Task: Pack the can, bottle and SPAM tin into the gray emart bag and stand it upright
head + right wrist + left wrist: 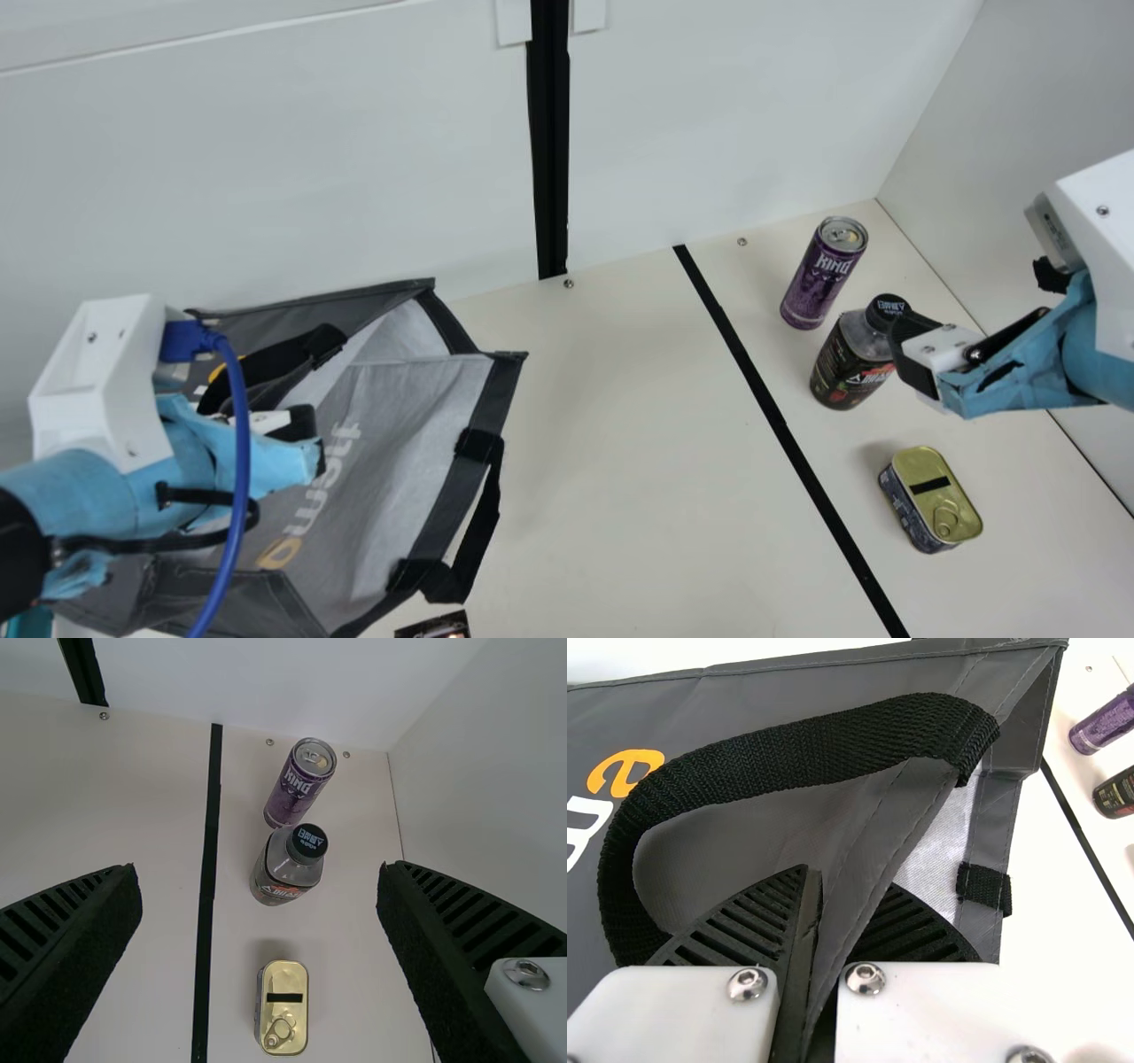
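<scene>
The gray bag (407, 443) is being pinched by its cloth edge in the left gripper (846, 895), and a slip is being risked should it be tugged hard. On the desk (620, 461), the can (819, 276), bottle (842, 363) and SPAM tin (932, 496) are waiting to be packed; high above the desk the right gripper (259, 870) is being held open.
</scene>
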Controlling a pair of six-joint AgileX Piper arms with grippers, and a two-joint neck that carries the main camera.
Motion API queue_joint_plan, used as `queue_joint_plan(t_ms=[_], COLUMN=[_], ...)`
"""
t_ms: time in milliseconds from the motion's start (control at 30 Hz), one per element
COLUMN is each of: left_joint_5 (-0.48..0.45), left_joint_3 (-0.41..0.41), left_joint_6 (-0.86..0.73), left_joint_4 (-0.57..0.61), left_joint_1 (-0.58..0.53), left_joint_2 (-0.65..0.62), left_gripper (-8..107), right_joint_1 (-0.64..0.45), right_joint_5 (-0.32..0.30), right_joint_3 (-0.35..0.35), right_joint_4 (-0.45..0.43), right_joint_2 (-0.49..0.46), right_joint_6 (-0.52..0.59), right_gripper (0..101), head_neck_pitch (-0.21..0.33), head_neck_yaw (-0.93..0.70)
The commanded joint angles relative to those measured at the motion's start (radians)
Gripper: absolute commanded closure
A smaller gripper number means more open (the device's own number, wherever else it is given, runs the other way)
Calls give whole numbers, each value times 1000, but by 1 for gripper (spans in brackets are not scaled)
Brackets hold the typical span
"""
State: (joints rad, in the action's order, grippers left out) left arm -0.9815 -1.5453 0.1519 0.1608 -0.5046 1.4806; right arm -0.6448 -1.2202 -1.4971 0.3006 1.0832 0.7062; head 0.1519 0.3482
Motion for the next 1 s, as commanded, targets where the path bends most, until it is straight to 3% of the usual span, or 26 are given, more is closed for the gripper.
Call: queue_joint_plan(t_ms=[0,967], left_joint_5=[0,21], left_joint_3=[0,7], left_joint_6=[0,-3], left_joint_4=[0,-9], left_joint_1=[0,8], left_joint_2=[0,19], left_gripper=[107,107], right_joint_1=[0,0], right_joint_5=[0,0], right_joint_3=[0,0], right_joint_4=[0,0], right_joint_2=[0,0], right_joint_6=[0,0], right_gripper=[6,6], head_neck_pitch=[23,23], head_neck_yaw=[1,1])
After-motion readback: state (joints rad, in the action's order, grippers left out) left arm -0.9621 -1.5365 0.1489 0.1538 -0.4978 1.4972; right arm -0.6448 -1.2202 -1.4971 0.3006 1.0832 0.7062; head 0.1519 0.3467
